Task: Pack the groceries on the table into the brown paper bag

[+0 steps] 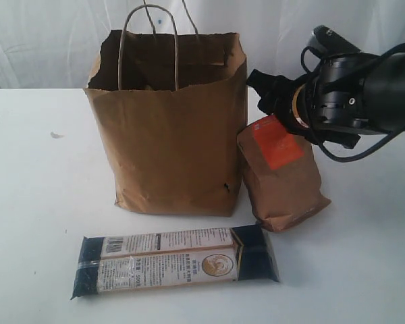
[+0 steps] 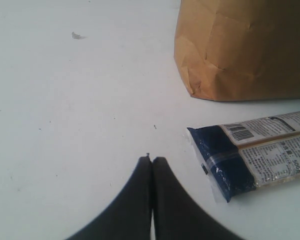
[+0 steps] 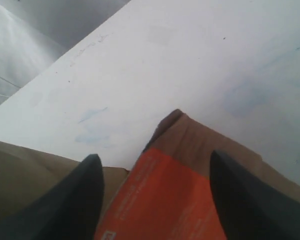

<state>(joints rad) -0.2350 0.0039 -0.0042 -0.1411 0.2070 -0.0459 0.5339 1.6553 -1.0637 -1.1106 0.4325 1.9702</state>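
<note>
Packing looks unfinished: brown orange-labelled pouch [image 1: 283, 182] stands against the tall brown paper bag [image 1: 169, 135], long dark-blue noodle pack [image 1: 175, 260] lies before it on the white desk [image 1: 40, 202]; right jaws straddle the pouch top, apart; left jaws together.

I see a pale white draped curtain [image 1: 47, 40] hanging in soft folds behind the wide flat white surface [image 1: 34, 202], which lies evenly lit with faint smudges.
</note>
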